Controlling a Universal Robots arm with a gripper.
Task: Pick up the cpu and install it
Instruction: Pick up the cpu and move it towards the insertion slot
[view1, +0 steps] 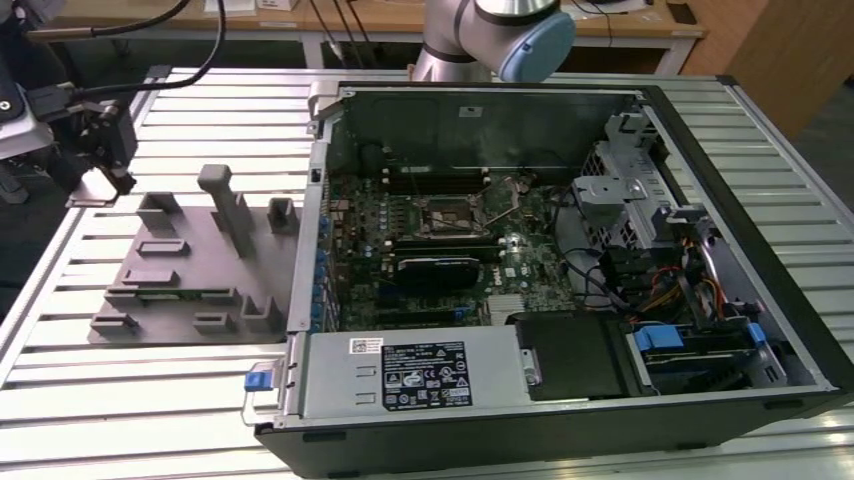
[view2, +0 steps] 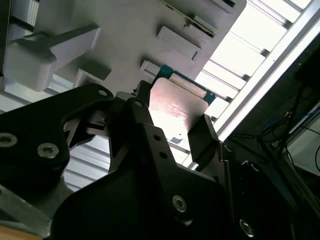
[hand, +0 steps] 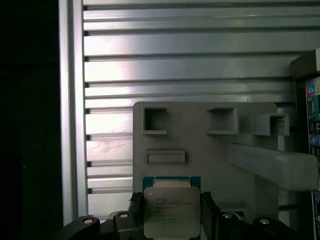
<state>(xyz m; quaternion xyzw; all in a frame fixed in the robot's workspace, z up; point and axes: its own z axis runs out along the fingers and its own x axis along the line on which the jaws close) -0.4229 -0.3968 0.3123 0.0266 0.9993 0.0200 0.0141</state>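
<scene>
Open computer case (view1: 481, 120) on the slatted table (view1: 120, 400); grey fixture (view1: 187, 275) just beside, toward the exterior view's left.

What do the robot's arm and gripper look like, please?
The arm is a silver-grey tube with a round light-blue joint cap. The gripper is black, built of angular links dotted with silver screws.

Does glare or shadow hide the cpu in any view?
Second wrist view: a bright reflection washes part of the cpu lid, and the slatted table behind is blown out; first wrist view: the cpu is evenly lit in the gripper; exterior view: computer case interior shaded.
</scene>
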